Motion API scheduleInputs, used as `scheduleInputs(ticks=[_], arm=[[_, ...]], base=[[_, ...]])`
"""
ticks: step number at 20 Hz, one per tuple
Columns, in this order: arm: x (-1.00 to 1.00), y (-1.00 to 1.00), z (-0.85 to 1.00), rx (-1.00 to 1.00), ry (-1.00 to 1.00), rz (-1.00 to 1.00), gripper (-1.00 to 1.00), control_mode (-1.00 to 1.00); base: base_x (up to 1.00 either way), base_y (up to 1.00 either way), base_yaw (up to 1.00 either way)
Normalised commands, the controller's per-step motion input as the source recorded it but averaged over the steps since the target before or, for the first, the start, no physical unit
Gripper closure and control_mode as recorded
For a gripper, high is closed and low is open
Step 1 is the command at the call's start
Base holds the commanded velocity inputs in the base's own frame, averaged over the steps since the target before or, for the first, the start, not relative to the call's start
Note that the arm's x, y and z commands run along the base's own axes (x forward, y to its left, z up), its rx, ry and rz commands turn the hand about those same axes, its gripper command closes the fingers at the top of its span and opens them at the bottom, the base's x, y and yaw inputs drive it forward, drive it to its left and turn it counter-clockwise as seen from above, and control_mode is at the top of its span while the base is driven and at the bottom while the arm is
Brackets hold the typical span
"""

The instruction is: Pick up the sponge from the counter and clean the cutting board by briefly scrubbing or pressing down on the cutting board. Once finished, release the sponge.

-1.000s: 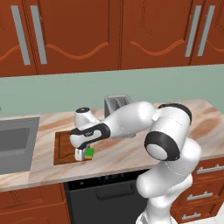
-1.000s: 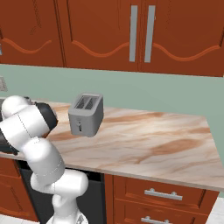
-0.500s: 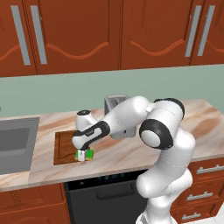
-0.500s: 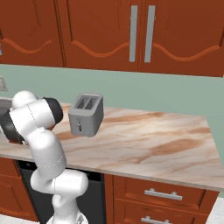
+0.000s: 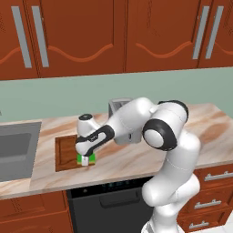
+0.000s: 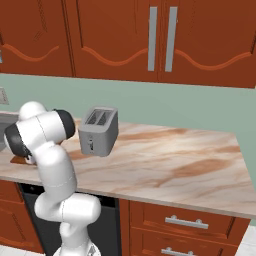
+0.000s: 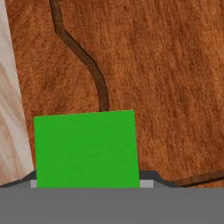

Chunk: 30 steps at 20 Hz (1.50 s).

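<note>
Sponge (image 5: 85, 159), a small bright green block, is sitting clamped between the gripper's (image 5: 84, 160) two fingers, low over the right front part of the board (image 5: 66, 152). In the hand view its green face (image 7: 86, 149) is filling the lower middle, with dark wood grain and the board's (image 7: 166, 74) grooved border lying close behind it, so it is probably pressing on the wood, though contact itself is hard to confirm. A strip of pale counter (image 7: 11, 122) is showing at the left edge there. Judging by its look, the sponge is light and soft, likely giving under a squeeze; holding it across its short sides, as now, is suiting it well, and a firm downward push should flatten it slightly rather than let it slip. The board is lying flat on the beige marbled counter (image 5: 132, 159), between the grey sink (image 5: 16, 152) and the toaster (image 6: 99, 131). Red-brown cabinets (image 5: 91, 34) are hanging above the green wall.
</note>
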Motion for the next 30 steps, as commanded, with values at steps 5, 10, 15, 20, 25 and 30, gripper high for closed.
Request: scheduleInputs(ticks=[5,10,15,20,25,30], arm=[[0.47,0.0,-0.09,0.0,-0.03,0.07,1.0,-1.0],[0.5,0.0,-0.01,0.0,0.0,0.06,1.0,-1.0],[0.51,0.0,-0.01,0.0,0.0,0.07,1.0,-1.0],[0.54,0.0,-0.1,0.0,0.0,0.07,1.0,-1.0],[0.65,0.04,-0.19,0.0,0.0,0.05,1.0,-1.0],[0.71,0.08,-0.15,0.0,0.0,0.02,1.0,-1.0]], base=[[0.0,0.0,0.0],[0.0,0.0,0.0],[0.0,0.0,0.0],[0.0,0.0,0.0],[0.0,0.0,0.0],[0.0,0.0,0.0]])
